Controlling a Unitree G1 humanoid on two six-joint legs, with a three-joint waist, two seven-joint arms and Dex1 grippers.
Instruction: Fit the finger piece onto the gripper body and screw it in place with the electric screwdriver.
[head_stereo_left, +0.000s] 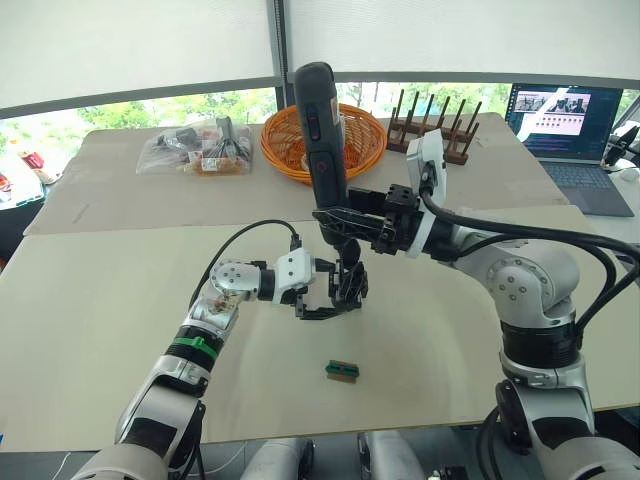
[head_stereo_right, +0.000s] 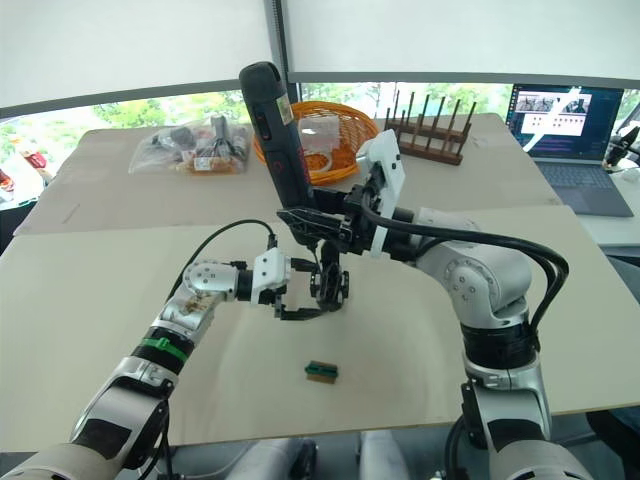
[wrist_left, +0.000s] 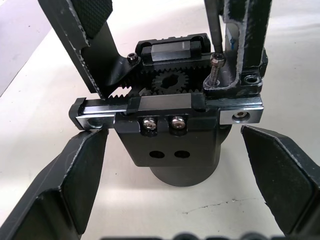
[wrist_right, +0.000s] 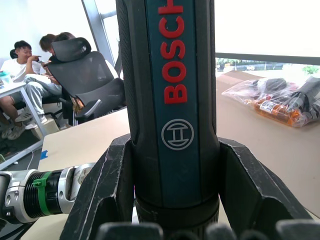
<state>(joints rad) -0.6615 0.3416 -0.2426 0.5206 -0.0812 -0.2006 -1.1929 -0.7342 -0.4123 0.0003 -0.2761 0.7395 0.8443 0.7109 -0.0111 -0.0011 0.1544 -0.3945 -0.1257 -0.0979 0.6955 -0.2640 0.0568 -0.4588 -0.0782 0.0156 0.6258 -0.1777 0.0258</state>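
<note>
At desk centre: gripper body (head_stereo_left: 343, 285) (round base down, rack, gear teeth visible), standing between the parted fingers of the left end effector (head_stereo_left: 330, 292), fingers wide, not clearly pressing it. Finger piece (wrist_left: 246, 35) seated on the body's rail, a screw (wrist_left: 215, 67) beside it, thin metal bit at the screw head. Electric screwdriver (head_stereo_left: 322, 130), near upright, clamped in the right end effector (head_stereo_left: 345, 225) at 12 o'clock of the body. Small green-and-brown block (head_stereo_left: 343, 370) at 6 o'clock, apart. Orange basket (head_stereo_left: 365, 130), wooden rack (head_stereo_left: 435, 125), bagged items (head_stereo_left: 195, 150) and laptop (head_stereo_left: 565, 125) at the far edge.
</note>
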